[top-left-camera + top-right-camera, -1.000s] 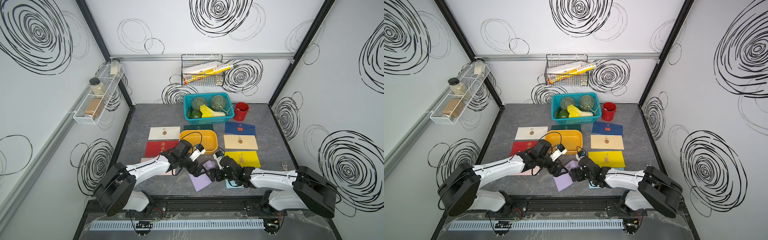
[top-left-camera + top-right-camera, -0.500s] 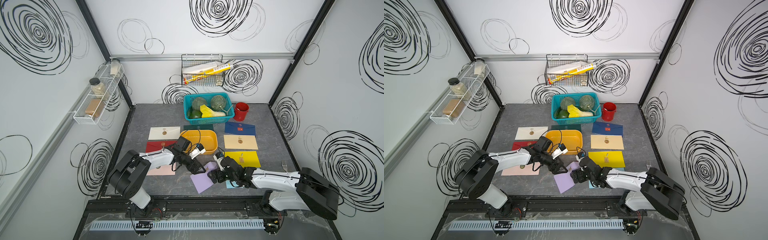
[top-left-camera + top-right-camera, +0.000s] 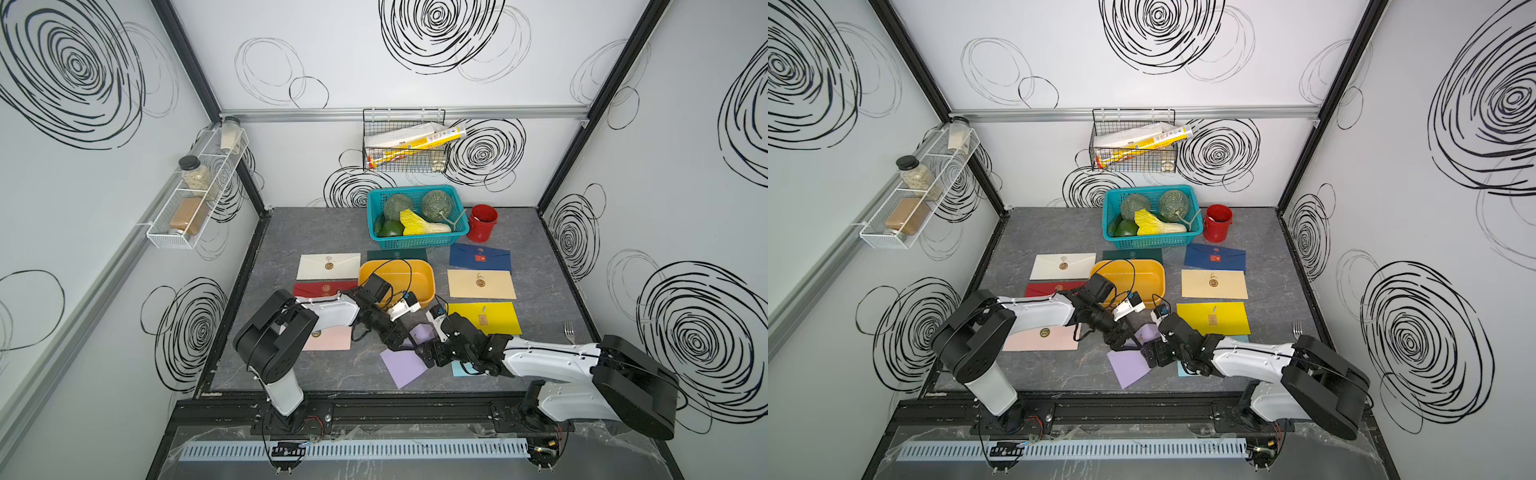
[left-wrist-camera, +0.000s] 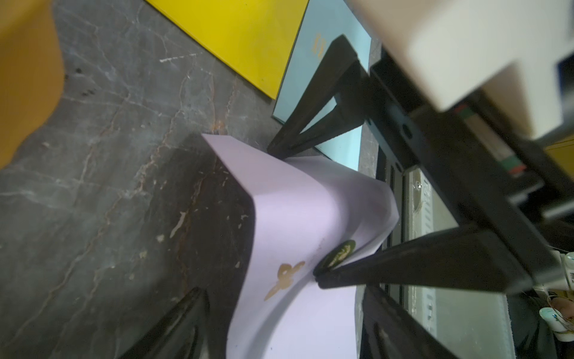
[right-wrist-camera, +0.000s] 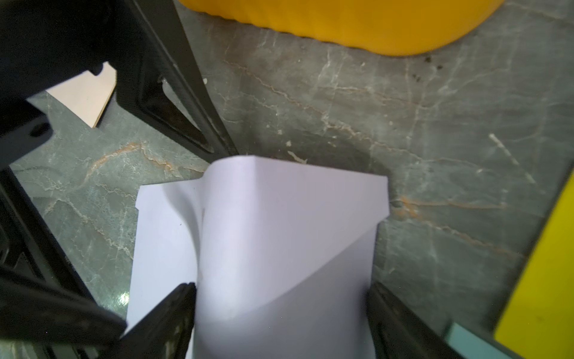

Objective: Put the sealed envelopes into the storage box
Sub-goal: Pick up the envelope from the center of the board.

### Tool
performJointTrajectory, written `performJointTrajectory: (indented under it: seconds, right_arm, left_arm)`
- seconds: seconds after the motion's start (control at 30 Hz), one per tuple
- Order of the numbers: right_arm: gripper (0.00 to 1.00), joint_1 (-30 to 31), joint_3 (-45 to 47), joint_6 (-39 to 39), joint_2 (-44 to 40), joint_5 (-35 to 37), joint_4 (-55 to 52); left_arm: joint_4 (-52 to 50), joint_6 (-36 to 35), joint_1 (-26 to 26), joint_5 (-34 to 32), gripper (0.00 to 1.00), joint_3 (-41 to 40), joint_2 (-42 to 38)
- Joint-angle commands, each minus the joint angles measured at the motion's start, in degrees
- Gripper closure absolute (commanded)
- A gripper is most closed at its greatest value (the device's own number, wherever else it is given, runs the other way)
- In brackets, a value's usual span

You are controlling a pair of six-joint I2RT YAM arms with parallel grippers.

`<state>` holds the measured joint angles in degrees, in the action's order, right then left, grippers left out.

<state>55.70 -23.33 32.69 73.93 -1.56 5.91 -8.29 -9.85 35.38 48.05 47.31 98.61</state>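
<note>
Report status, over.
Left end effector and right end effector open, both straddling lilac envelope, bowed upward. Storage box shows no envelopes. Left arm's cable arcs over box.

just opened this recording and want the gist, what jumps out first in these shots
At the table's front middle, the lilac envelope bows up between the left gripper and right gripper, both spread wide. Behind them the orange-yellow storage box looks empty amid bright flat envelopes, with a teal basket of vegetables at the back.

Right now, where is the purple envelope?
In both top views the lilac envelope is near the front middle of the table, in front of the orange storage box, between the pink envelope and the light blue envelope.
</note>
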Motion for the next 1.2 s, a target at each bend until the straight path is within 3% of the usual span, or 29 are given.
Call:
performJointTrajectory:
  seconds: [0.0,0.17,0.33,0.57,0.93,1.1,1.17]
  right_arm:
    - [0.11,0.4,1.0,-0.7,0.9,-0.3,-5.7]
    - [0.11,0.3,0.8,-0.5,0.8,-0.2,-5.6]
    - [0.11,0.3,1.1,-0.4,-0.3,0.2,-6.3]
    - [0.03,0.3,0.3,-1.1,-4.0,1.5,-10.0]
    - [0.0,0.3,-10.2,-3.2,-15.1,8.1,-24.5]
    - [0.0,-0.2,-14.6,-0.5,-20.7,16.6,-30.6]
    - [0.0,-1.7,-16.5,1.9,-21.9,20.4,-34.1]
  left_arm:
    - [-1.8,-3.1,0.4,2.6,0.23,1.7,0.9]
    - [-9.6,-7.4,0.9,7.5,0.66,5.5,4.7]
    - [-9.9,-7.4,2.3,6.7,0.74,5.8,5.0]
    - [-13.4,-7.6,1.9,5.2,1.0,8.3,3.0]
    - [-31.8,-12.5,0.8,-1.9,1.0,23.1,-1.0]
    - [-38.0,-12.3,1.1,-9.2,1.0,32.5,-2.3]
    - [-40.8,-12.0,2.6,-16.1,1.0,37.4,-2.9]
